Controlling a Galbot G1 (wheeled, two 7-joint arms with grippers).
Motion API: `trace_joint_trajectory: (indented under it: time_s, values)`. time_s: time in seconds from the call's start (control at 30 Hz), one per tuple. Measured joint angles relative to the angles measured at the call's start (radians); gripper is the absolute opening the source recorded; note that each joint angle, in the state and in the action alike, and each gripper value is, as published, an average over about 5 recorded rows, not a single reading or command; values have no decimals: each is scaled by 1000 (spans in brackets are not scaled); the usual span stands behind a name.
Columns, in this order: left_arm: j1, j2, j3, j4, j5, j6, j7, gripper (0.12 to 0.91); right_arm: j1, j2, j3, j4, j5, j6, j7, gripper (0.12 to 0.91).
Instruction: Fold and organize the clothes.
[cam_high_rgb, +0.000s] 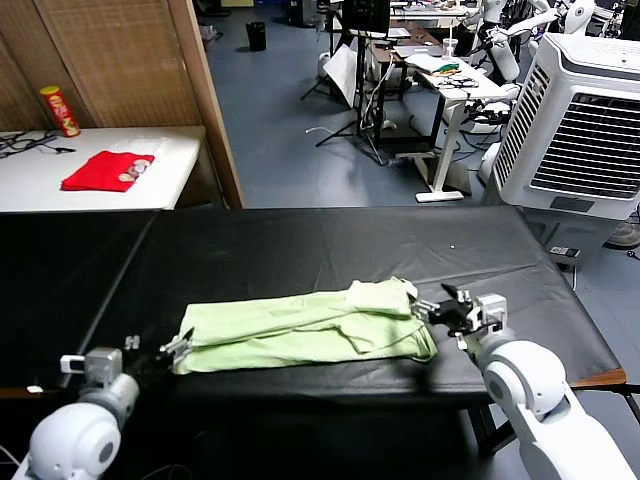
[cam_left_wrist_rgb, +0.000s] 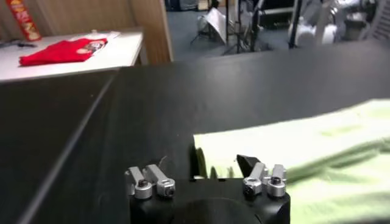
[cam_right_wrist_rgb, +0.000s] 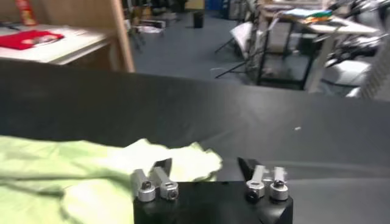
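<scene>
Pale green soft-fabric shirt (cam_high_rgb: 305, 330), folded lengthwise on black table (cam_high_rgb: 300, 250), flanked by released L gripper (cam_high_rgb: 170, 350) & R gripper (cam_high_rgb: 440, 308), jaws spread; loose layers may be dragged open if snagged

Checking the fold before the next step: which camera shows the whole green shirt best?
The head view: the green shirt lies whole, folded into a long strip on the black table. The left wrist view shows only one end, the right wrist view only the other.
</scene>
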Motion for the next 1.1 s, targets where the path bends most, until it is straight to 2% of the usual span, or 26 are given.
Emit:
trace_joint_trajectory:
  time_s: [0.27, 0.47, 0.57, 0.63, 0.8, 0.87, 0.97, 1.1]
  values:
    - [-160, -29, 74, 149, -76, 6, 0, 798, 114, 88, -68, -198, -71, 41, -51, 791]
    - [-210, -31, 94, 226, -99, 10, 10, 782, 157, 122, -100, -288, -106, 46, -76, 662]
    - [-225, -31, 98, 252, -105, 15, 13, 677, 167, 136, -107, -316, -117, 48, -77, 611]
    - [-228, -32, 99, 261, -112, 20, 16, 560, 167, 145, -109, -328, -125, 49, -76, 545]
    - [-225, -33, 100, 268, -116, 28, 22, 292, 155, 164, -104, -336, -138, 57, -67, 281]
    - [-224, -37, 101, 268, -109, 26, 22, 186, 149, 171, -101, -336, -142, 66, -57, 201]
    - [-223, -45, 106, 272, -78, 6, 27, 125, 138, 184, -98, -339, -161, 96, -32, 148]
    - [-236, -63, 124, 293, 24, -68, 55, 127, 123, 206, -98, -352, -203, 162, 11, 144]
